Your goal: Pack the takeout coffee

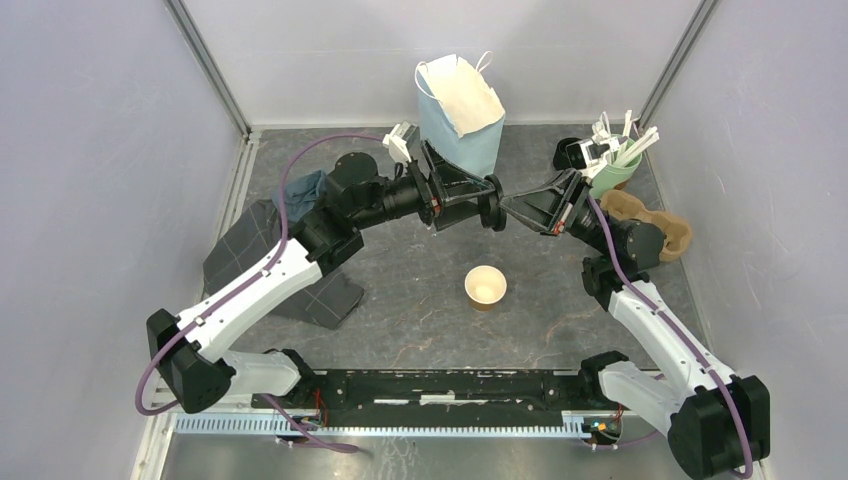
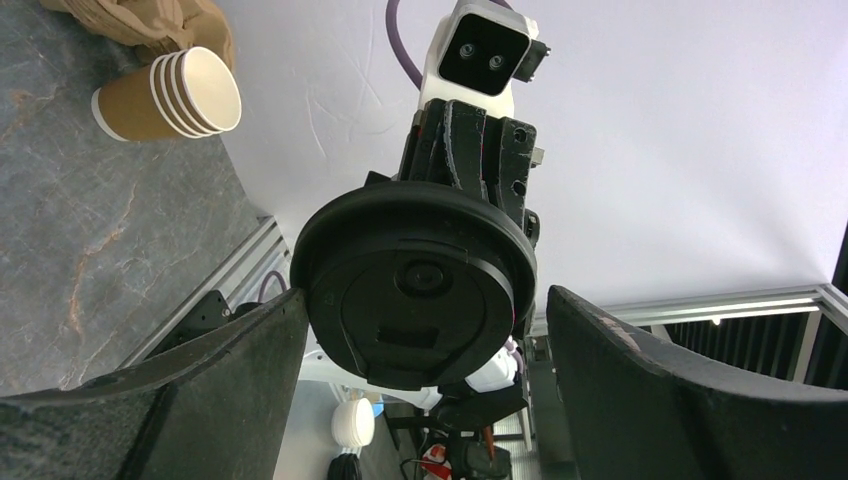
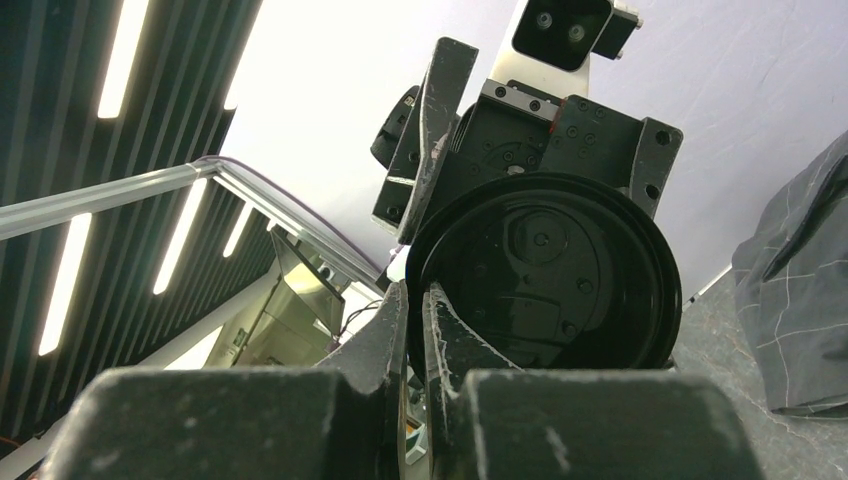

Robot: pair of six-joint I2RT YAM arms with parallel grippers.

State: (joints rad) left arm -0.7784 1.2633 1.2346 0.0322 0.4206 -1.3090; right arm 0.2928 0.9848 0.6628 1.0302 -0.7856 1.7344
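Note:
A round black plastic lid (image 1: 492,212) hangs in mid-air over the table's middle, between my two grippers. My right gripper (image 1: 512,209) is shut on its rim; the right wrist view shows the fingers (image 3: 385,330) pinching the edge of the lid (image 3: 545,270), seen from its underside. My left gripper (image 1: 470,200) is open, with its jaws on either side of the lid (image 2: 420,290), which faces it top-on. No brown cup is under the lid, so a lidded coffee cup does not show. A stack of lidless paper cups (image 1: 485,287) stands below on the table and also appears in the left wrist view (image 2: 165,95).
A blue bag with a cream flap (image 1: 460,115) stands at the back centre. A green cup of white utensils (image 1: 620,168) and the brown pulp carrier (image 1: 655,225) are at the right. A dark grey checked cloth (image 1: 270,265) lies at the left. Walls enclose the table.

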